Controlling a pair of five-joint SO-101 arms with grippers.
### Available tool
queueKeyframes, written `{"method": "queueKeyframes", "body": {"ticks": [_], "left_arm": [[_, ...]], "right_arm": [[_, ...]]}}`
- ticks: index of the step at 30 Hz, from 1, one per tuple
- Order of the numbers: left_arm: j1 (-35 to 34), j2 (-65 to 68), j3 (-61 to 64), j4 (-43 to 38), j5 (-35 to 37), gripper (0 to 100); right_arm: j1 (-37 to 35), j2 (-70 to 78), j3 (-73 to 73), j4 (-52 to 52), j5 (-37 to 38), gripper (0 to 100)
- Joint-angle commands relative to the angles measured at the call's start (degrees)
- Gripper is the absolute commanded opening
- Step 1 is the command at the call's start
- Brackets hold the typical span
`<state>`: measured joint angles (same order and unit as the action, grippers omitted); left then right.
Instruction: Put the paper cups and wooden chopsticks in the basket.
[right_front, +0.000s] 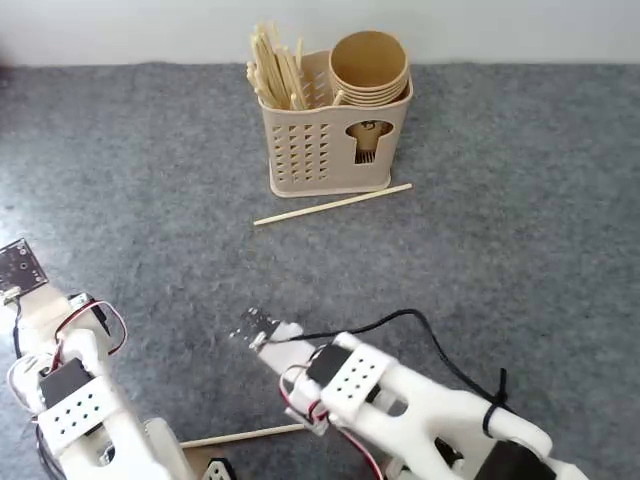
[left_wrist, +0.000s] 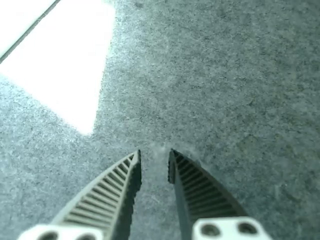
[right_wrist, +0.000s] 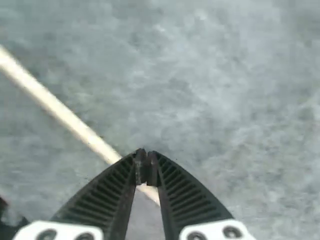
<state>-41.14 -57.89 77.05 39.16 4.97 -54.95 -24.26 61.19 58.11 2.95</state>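
Right gripper (right_wrist: 146, 162): jaws closed, empty, above chopstick (right_wrist: 55, 107) far from basket (right_front: 300, 150), likely lining up. Left gripper (left_wrist: 155, 157): jaws parted, empty.

The grey, felt-covered table (right_front: 560, 200) is carrying a beige basket (right_front: 325, 150), which is standing upright towards the far side, about midway across. A chopstick (right_front: 332, 204) is lying flat on the table just in front of the basket, slanting from near-left to far-right, with its right end close by the basket's foot. A second chopstick (right_front: 245, 435) is lying almost crosswise at the near edge, well apart from the first. Beyond the far edge a white surface (right_front: 500, 30) is showing.
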Motion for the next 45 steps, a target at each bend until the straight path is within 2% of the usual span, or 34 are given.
{"method": "queueKeyframes", "body": {"ticks": [1, 4, 7, 11, 14, 18, 29, 37, 45], "left_arm": [[-0.2, -0.7, -2.7, -1.2, 0.2, 9], [-0.2, -0.7, -2.7, -1.2, 0.2, 9], [-0.2, -0.7, -2.7, -1.2, 0.2, 9], [-0.2, -0.7, -2.7, -1.2, 0.2, 9], [-0.2, -0.7, -2.7, -1.2, 0.2, 9], [-0.2, -0.7, -2.7, -1.2, 0.2, 9], [-0.2, -0.7, -2.7, -1.2, 0.2, 9], [-0.2, -0.7, -2.7, -1.2, 0.2, 9], [-0.2, -0.7, -2.7, -1.2, 0.2, 9]], "right_arm": [[4.5, -1.2, -0.4, 0.0, 3.2, 0.8], [6.5, -1.2, -1.9, 1.2, 4.3, 0.8], [6.2, -1.3, -6.9, 7.2, 4.1, 0.8], [2.6, -1.3, -14.6, 16.6, 4.0, 0.9], [-1.5, -1.3, -15.6, 18.4, 3.9, 3.8], [-6.2, -1.2, -14.2, 17.9, 3.9, 11.9], [-13.5, -0.6, -10.0, 6.2, 4.5, 9.3], [-13.9, -0.5, -9.1, 6.3, 4.5, 9.3], [-14.8, -0.5, -6.9, 6.3, 8.0, 9.3]]}}
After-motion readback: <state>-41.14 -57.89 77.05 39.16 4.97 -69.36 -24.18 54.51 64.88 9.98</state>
